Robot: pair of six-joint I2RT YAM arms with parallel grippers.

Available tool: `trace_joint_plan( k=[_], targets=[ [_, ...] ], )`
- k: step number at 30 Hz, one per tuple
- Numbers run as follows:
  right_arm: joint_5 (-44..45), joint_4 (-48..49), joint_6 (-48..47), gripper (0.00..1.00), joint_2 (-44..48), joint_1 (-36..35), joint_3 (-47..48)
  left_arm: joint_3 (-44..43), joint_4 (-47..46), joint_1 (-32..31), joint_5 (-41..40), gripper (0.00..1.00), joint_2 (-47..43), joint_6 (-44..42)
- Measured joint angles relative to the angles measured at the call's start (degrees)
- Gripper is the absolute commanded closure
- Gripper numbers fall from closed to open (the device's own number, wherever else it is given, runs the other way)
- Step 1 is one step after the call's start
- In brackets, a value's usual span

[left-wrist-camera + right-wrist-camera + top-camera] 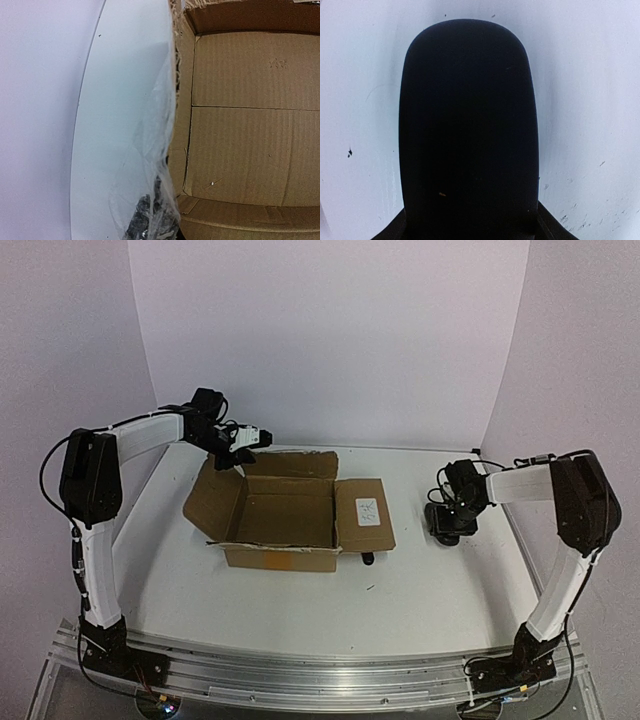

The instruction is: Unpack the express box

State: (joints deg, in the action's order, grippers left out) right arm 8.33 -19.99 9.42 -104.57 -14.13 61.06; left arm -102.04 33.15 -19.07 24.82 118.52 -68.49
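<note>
The left claw [238,453] sits at the express box's [288,510] far-left corner.

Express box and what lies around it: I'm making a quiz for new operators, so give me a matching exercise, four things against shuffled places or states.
1 express box
2 white label
3 black oval object
4 clear plastic film

a on the right flap
b open, flaps spread
c along the box's outer wall
d apart, right of the box

Pairs: 1-b, 2-a, 3-d, 4-c
</note>
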Motion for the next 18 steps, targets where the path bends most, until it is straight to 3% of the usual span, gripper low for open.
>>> trace_joint_plan(
  k=[8,14,18],
  targets=[
    [1.2,1.7,-0.4,0.44,-0.9,0.0,0.2,0.0,0.6,0.0,0.1,0.83,0.0,1.4],
    [1.2,2.0,0.1,0.29,-1.0,0.0,0.2,0.0,2.3,0.0,0.0,0.68,0.0,2.3],
    [1.1,1.8,0.4,0.13,-1.1,0.0,0.2,0.0,2.7,0.0,0.0,0.55,0.0,2.7]
  ],
)
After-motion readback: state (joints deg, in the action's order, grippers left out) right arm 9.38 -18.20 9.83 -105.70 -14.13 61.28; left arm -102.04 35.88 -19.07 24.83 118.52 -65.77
